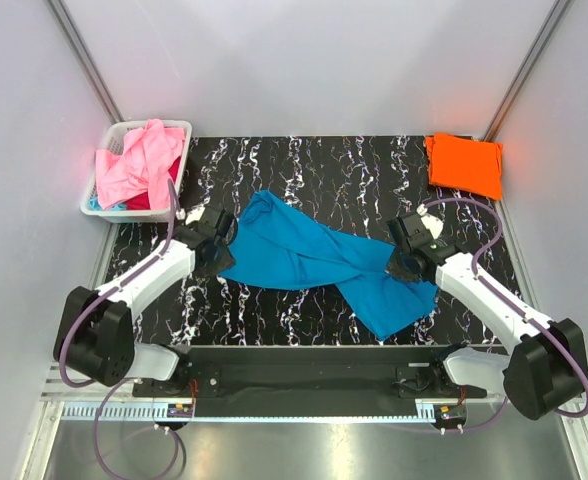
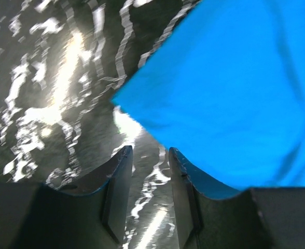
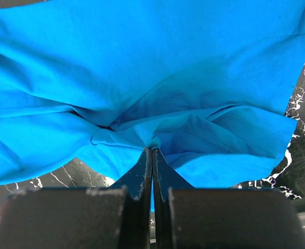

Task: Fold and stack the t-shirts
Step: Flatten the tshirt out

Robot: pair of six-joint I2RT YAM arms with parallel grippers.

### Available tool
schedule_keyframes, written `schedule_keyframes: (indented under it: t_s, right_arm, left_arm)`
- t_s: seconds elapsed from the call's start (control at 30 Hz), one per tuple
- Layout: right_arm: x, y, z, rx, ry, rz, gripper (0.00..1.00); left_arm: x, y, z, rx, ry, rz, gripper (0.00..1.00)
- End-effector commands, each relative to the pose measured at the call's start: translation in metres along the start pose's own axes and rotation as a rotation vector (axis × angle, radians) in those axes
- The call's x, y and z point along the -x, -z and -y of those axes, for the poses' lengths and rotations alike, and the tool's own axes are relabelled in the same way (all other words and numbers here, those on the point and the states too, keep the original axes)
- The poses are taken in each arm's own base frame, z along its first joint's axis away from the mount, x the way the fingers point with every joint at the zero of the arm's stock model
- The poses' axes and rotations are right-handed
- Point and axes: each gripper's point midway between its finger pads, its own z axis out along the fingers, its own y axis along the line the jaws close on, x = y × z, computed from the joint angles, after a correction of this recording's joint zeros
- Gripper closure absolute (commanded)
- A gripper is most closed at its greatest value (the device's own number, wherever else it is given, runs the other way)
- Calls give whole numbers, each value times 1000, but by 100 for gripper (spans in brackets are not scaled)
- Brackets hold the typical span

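Teal-blue t-shirt (image 3: 142,67) clamped in R gripper (image 3: 152,150): fingers (image 3: 137,181) pressed flat together, a fold of cloth w/ a stitched seam bunched right at the tips. Creases fanning out from that pinch, rest of the fabric spread wide across the wrist view. A little black marble table (image 3: 303,155) showing at the sides.

L gripper (image 2: 150,150): fingers (image 2: 119,181) apart, nothing btwn them but bare marble. Shirt corner (image 2: 225,93) just beyond the tips, its edge passing beneath the tip of one finger; no grip on it.

From top view: R gripper (image 1: 402,262) on the near-right part of the teal-blue t-shirt (image 1: 304,258), L gripper (image 1: 217,232) at the shirt's far-left edge. Shirt unfolded, rumpled, stretched diagonally across mid-table from far left to near right, narrowed and twisted approx. at the middle.

Outward from there: orange t-shirt (image 1: 464,165) folded flat at far-right corner of the table (image 1: 274,310), well apart from the teal one. White lattice basket (image 1: 154,125) at far-left corner, pink t-shirt (image 1: 139,165) heaped in it and spilling over the rim, a bit of red cloth (image 1: 166,195) under the pink.
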Motion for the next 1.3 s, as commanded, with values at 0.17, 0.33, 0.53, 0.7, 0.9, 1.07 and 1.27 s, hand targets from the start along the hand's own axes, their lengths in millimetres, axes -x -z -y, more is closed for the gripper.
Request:
schedule_keyframes:
  t_s: [0.17,0.33,0.53,0.7,0.9,1.07,1.27]
  right_arm:
    - [12,7,-12,42,-20,36,100]
    - [12,8,-13,47,-18,36,100]
    - [13,9,-15,55,-15,36,100]
    - [13,8,-18,56,-8,28,100]
    - [11,5,-18,50,-3,15,100]
    - [11,5,-18,51,2,14,100]
    - [11,8,-19,59,4,12,100]
  left_arm:
    - [11,-7,-31,186,54,85,66]
    - [5,-23,-30,232,39,41,66]
    - [4,-34,-21,223,27,22,64]
    - [10,-38,-15,199,32,34,59]
    - [4,-48,-18,191,37,7,55]
    - [-7,-67,-15,141,67,-39,53]
    - [-10,-72,-15,129,81,-59,65]
